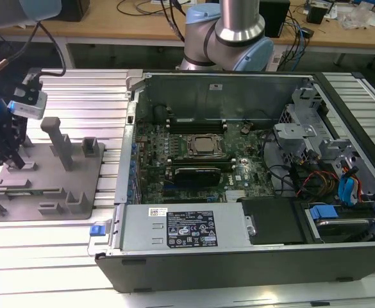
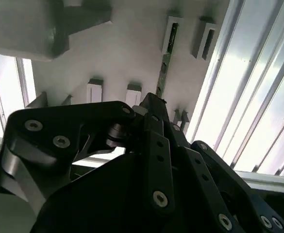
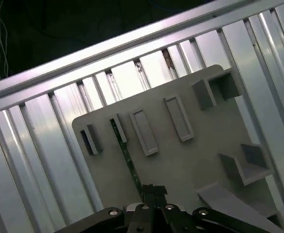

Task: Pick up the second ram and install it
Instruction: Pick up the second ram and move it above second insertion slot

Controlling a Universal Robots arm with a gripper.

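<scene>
On the ribbed table (image 1: 46, 256), the grey fixture (image 1: 49, 172) (posts (image 1: 60, 142) alongside) holds the second ram (image 2: 165, 58), hand (image 3: 154, 189) closed empty above it.

ribbed metal table (image 1: 46, 260) | on it: grey fixture (image 1: 43, 174) — open computer case (image 1: 238, 273)

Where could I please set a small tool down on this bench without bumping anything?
The ribbed bench on the near side of the grey fixture in the exterior view is bare. Crowded: the fixture's slots, where the pincer is closed empty above the memory stick, and inside the computer case.
</scene>
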